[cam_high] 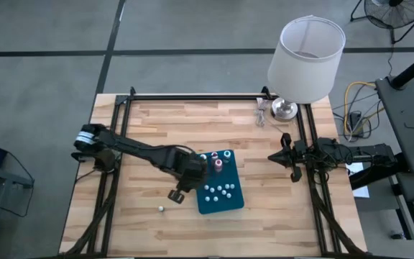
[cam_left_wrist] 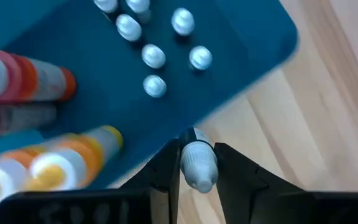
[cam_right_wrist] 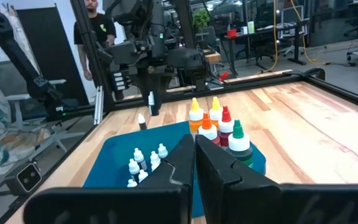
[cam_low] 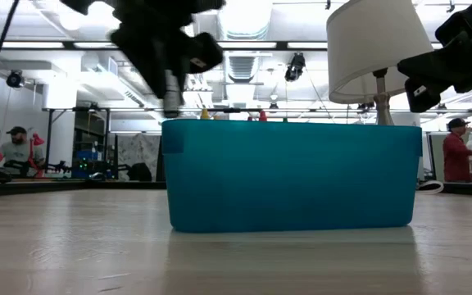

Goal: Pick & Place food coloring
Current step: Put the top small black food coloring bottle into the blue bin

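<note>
Fingers of the left gripper [cam_left_wrist: 197, 163] are closed on a small whitish food coloring bottle [cam_left_wrist: 197, 167], which sits upright between them with its cap showing, held above the wooden bench [cam_high: 164, 129] just off the left edge of the teal tray [cam_high: 230, 203]. From overhead, this gripper [cam_high: 177, 194] hangs at the tray's near-left corner, its arm reaching in from the bench's left side. Inside the tray, a cluster of small whitish bottles [cam_high: 220, 191] stands in the nearer half, and a few taller bottles [cam_high: 218, 162] with coloured tops stand at the far end; the right wrist view shows those tops as yellow, orange, red and green [cam_right_wrist: 237, 130]. One more small whitish bottle [cam_high: 161, 208] stands alone on the bench, to the left of the tray and near the front. The right gripper [cam_high: 287, 157] waits well to the right of the tray, over the bench's right edge, with its fingers [cam_right_wrist: 178, 163] pressed together and holding nothing. A table lamp [cam_high: 306, 57] with a white shade stands at the far right corner of the bench. In the level view the tray's blue wall [cam_low: 293, 176] fills the middle.
</note>
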Controlling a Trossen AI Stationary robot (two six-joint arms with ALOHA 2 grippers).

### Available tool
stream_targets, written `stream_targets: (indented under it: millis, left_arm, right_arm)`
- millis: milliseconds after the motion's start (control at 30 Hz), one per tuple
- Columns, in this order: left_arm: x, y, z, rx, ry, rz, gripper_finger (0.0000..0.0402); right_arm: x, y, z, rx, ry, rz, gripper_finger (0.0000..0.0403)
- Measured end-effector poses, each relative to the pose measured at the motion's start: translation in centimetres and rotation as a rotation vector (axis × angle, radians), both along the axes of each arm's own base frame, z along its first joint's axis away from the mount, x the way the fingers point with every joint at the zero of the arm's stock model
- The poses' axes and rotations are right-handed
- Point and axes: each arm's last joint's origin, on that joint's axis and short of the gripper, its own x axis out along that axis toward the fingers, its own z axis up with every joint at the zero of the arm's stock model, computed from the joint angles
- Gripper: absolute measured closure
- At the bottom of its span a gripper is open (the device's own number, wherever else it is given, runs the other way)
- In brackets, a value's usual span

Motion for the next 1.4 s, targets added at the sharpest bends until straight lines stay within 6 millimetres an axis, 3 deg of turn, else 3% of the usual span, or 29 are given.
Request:
stream_targets:
  millis: [267,500,733,1400]
  left_arm:
    - [4.4,1.4,0.4,0.014,-0.006,0.019,0.0342]
    - [6.7,2.5,0.0,0.009,-0.016,0.046,0.0342]
    - [7.6,2.8,-1.4,0.028,0.007,0.013,0.0342]
    - [7.8,3.4,-1.6,0.288,-0.089,-0.617,0.0342]
  right_arm:
    - [0.0,0.0,0.0,0.000,0.000,0.000,0.0394]
    - [0.0,0.0,0.0,0.000,0.000,0.000,0.0394]
    - [0.0,0.0,0.0,0.000,0.000,0.000,0.0394]
    - [0.0,0.0,0.0,0.000,0.001,0.000,0.0394]
